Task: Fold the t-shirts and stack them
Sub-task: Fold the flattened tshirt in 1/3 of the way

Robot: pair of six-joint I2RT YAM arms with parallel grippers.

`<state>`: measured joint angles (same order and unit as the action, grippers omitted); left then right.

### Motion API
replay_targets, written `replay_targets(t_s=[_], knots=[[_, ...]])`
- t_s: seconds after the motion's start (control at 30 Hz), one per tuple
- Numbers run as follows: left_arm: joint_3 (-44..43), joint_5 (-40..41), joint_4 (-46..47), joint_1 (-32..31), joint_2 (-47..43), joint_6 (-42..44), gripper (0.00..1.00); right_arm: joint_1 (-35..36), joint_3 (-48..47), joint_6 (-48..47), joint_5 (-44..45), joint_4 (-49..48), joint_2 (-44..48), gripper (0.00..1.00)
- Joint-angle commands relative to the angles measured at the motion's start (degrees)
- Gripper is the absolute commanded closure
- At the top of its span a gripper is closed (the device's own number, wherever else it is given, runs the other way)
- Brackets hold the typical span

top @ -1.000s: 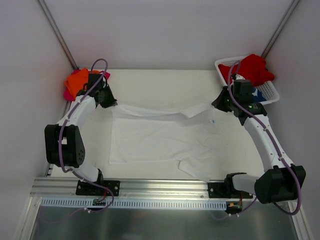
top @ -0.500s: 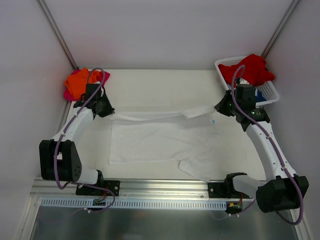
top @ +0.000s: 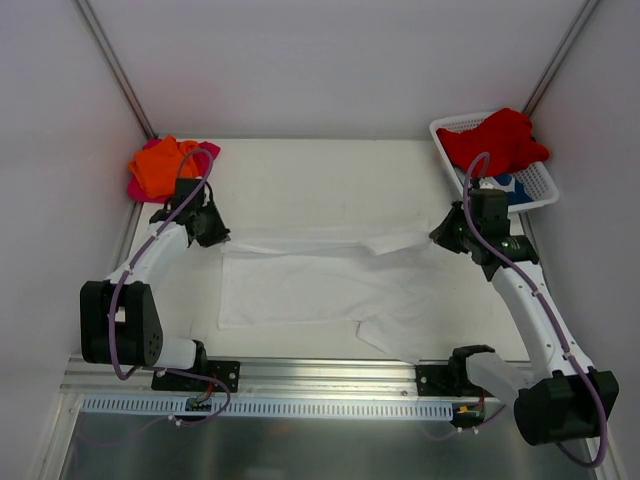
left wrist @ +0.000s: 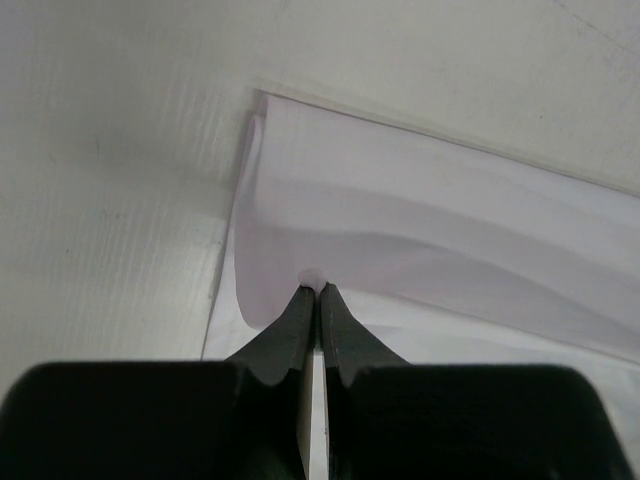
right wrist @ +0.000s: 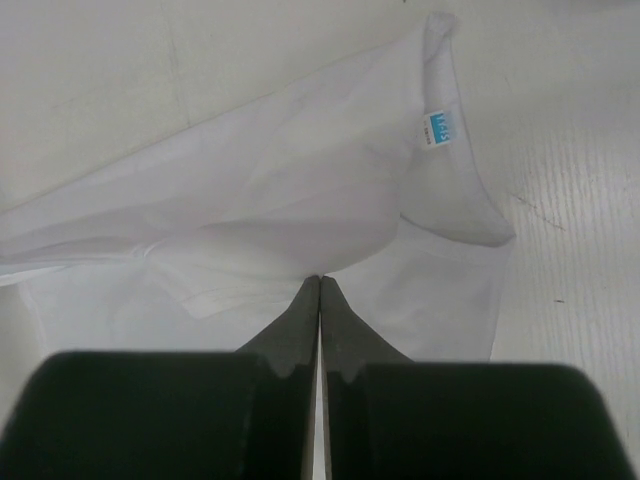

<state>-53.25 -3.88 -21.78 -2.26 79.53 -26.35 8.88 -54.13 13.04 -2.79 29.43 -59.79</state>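
Observation:
A plain white t-shirt (top: 320,290) lies spread across the middle of the table, its far edge lifted and folded toward me. My left gripper (top: 219,238) is shut on the shirt's far-left corner; in the left wrist view a small pinch of white cloth (left wrist: 313,268) bulges at the closed fingertips of that gripper (left wrist: 316,287). At the far-right edge my right gripper (top: 443,238) is shut on the fabric. In the right wrist view its tips (right wrist: 320,280) grip the cloth below the collar, which carries a blue label (right wrist: 437,127).
Folded orange and magenta-pink t-shirts (top: 165,166) are stacked at the far left corner. A white mesh basket (top: 541,186) at the far right holds a red t-shirt (top: 497,139) and a blue-and-white one (top: 512,186). The aluminium rail (top: 320,378) runs along the near edge.
Both grippers have moved toward me while shut on the shirt's far edge, drawing it over the body. The collar label no longer shows from above.

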Motion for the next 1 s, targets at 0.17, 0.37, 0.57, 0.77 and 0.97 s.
replay_targets(t_s=[0.17,0.37,0.57,0.77,0.97], knots=[[1.66,1.15,0.68,0.06,0.45,-0.46,1.00,0.26,3.24,1.90,-0.38,0.01,2.05,1.00],[2.63,1.24,1.30,-0.02,1.60,-0.81,1.00,0.26,4.82,2.08,-0.38,-0.34,2.31,1.00],[3.42,0.80,1.39,-0.11,1.16,-1.07,1.00,0.26,5.79,2.69,-0.38,-0.69,2.75,1.00],[5.61,0.28,1.39,-0.55,-1.04,-1.77,1.00,0.26,7.46,3.31,-0.38,-0.43,4.07,1.00],[7.37,-0.16,1.39,-1.08,-3.94,-2.22,1.00,0.43,8.51,3.66,-0.99,-0.78,3.89,1.00]])
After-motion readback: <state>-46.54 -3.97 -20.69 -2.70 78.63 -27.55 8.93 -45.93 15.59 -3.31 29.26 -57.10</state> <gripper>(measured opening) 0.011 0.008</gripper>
